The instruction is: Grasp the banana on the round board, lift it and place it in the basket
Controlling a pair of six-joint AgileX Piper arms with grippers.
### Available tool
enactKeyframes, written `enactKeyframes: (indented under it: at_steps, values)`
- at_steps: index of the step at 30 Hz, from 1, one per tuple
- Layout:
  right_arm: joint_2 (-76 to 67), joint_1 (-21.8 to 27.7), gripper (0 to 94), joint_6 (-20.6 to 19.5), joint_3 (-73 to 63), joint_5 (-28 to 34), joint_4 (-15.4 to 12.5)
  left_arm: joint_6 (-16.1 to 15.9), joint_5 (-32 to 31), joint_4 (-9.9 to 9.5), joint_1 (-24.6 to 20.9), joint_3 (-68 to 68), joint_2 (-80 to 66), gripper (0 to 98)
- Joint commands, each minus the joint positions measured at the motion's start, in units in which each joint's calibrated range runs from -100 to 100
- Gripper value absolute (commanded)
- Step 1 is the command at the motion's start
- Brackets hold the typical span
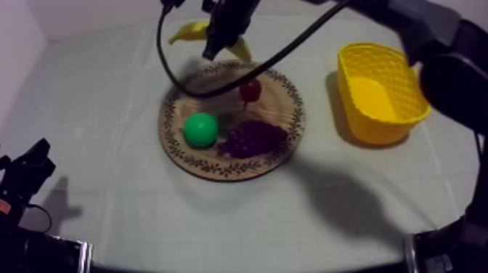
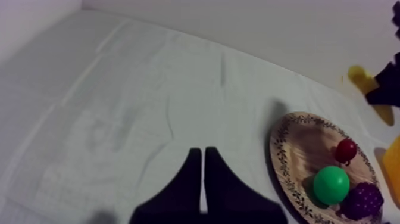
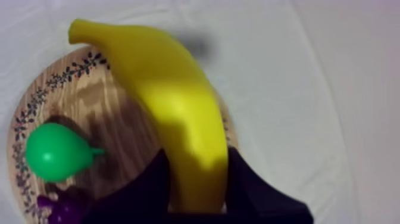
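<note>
Above the far rim of a round wooden board [image 1: 176, 145] with a patterned edge, the right pincer [image 1: 216, 42] is clamped on a long yellow toy banana [image 1: 189, 32], holding it clear of the wood. On the board lie a green toy pear [image 1: 200, 129], a purple bunch of grapes [image 1: 253, 138] and a small red fruit [image 1: 250, 90]. A yellow woven basket [image 1: 363, 116] stands well apart, at the right of the cloth-covered worktop [image 1: 109, 94]. The left pincer [image 2: 203, 179] sits low at the near left, its fingers together on nothing.
</note>
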Motion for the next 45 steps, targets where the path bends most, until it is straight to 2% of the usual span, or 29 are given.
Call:
enactKeyframes:
  at_steps: [1,8,15,22,27,34,45]
  values:
    - [-7.99,0.89,17.2,0.02,2.73,0.19,-0.31,0.0,0.0,-0.02,0.0,0.03,-0.03,0.1]
    - [-19.59,6.13,17.6,0.41,7.01,0.97,-1.39,0.0,0.0,-0.02,0.0,0.03,-0.03,0.1]
    - [-28.45,14.13,18.3,-1.09,11.59,-1.67,-2.26,0.0,0.0,-0.02,0.0,0.03,-0.03,0.1]
    - [-33.17,23.51,18.8,-2.1,16.14,-4.76,-5.22,0.0,0.0,-0.02,0.0,0.03,-0.03,0.1]
    - [-35.92,27.86,18.7,-2.28,23.26,-8.18,-6.9,0.0,0.0,-0.02,0.0,0.03,-0.03,0.1]
    - [-43.08,28.77,18.8,-4.37,40.0,-16.15,-6.69,0.0,0.0,-0.02,0.0,0.03,-0.03,0.1]
    - [-52.87,25.45,19.1,-11.61,64.52,-28.92,-1.67,0.0,0.0,-0.02,0.0,0.03,-0.03,0.1]
